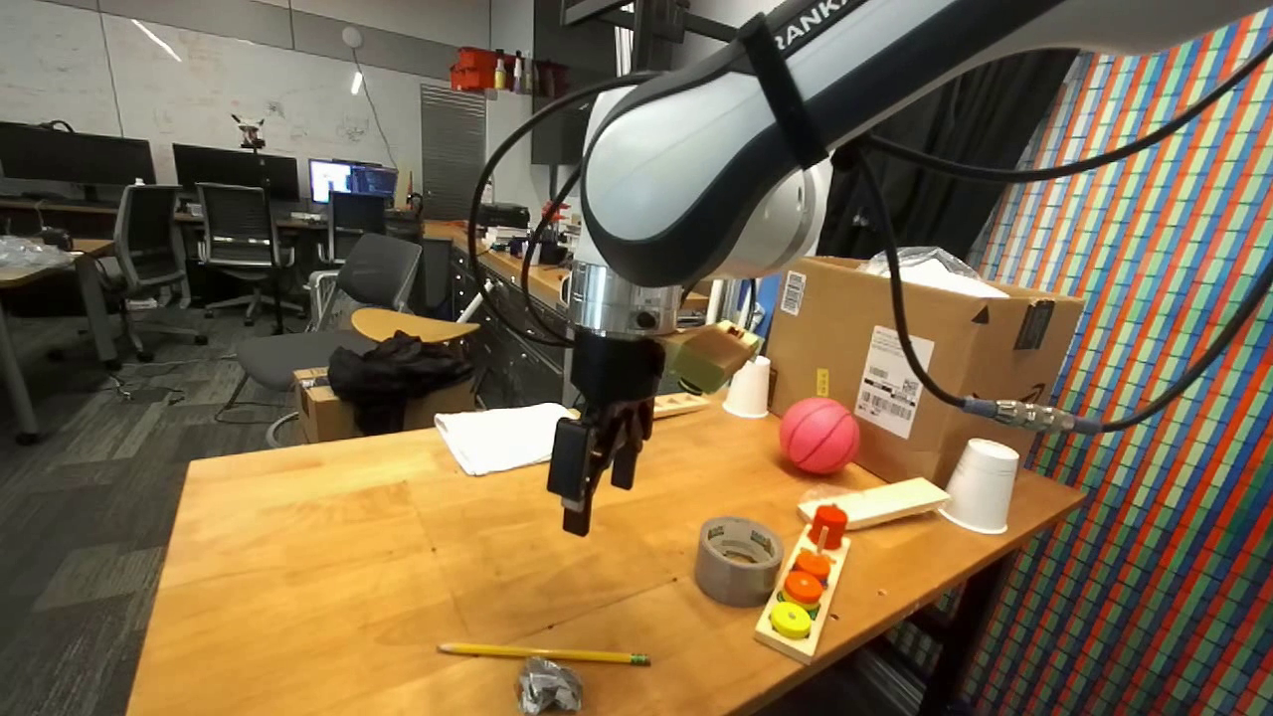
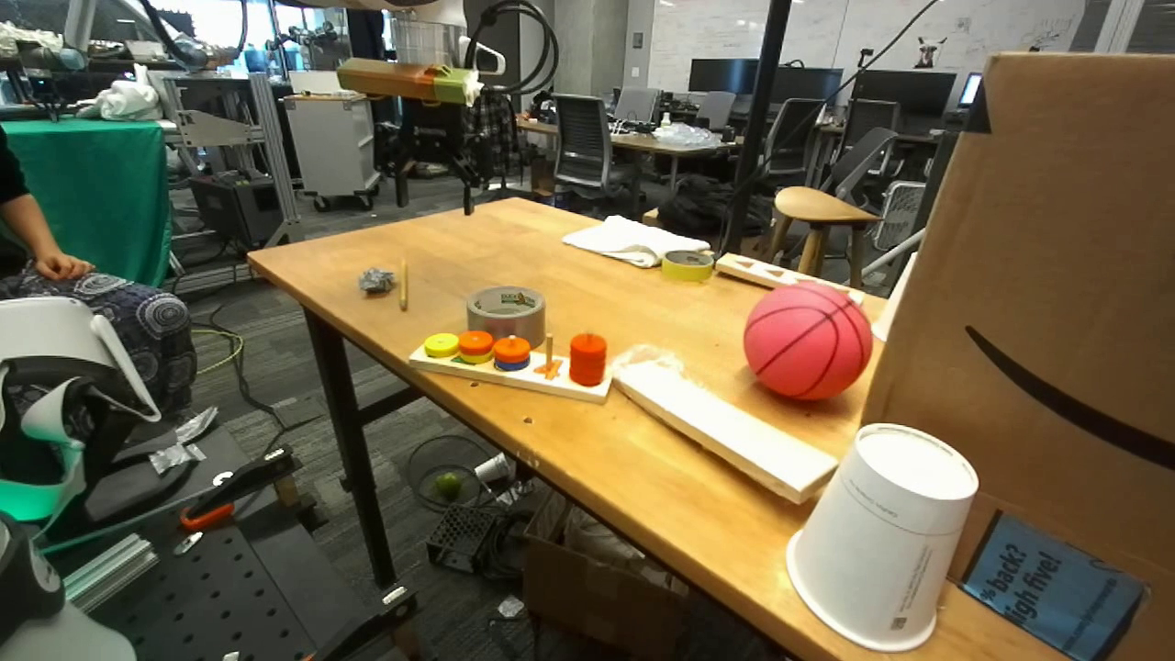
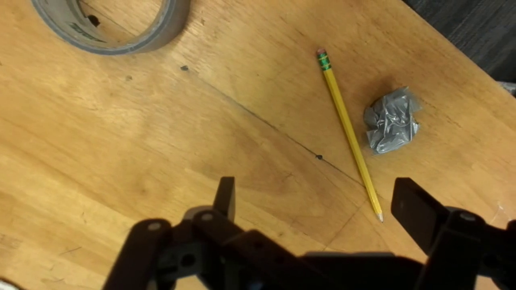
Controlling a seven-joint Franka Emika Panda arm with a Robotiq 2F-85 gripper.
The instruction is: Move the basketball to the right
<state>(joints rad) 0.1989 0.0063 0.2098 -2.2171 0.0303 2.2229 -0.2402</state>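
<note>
The basketball [image 1: 819, 436] is a pinkish-red ball with dark seams. It rests on the wooden table close to the cardboard box, and also shows in an exterior view [image 2: 808, 341]. It is out of the wrist view. My gripper [image 1: 602, 497] hangs above the table, apart from the ball, with its fingers pointing down. It also shows in an exterior view [image 2: 435, 197], far from the ball. In the wrist view my gripper [image 3: 314, 193] has its two fingers spread wide with nothing between them.
The cardboard box [image 1: 811, 323] stands beside the ball. A wooden plank [image 1: 880, 504], a peg toy [image 2: 587, 390], a white cup [image 2: 881, 542] and a grey tape roll [image 3: 175, 24] are on the table. A pencil [image 3: 348, 125] and crumpled tape [image 3: 391, 121] lie below the gripper.
</note>
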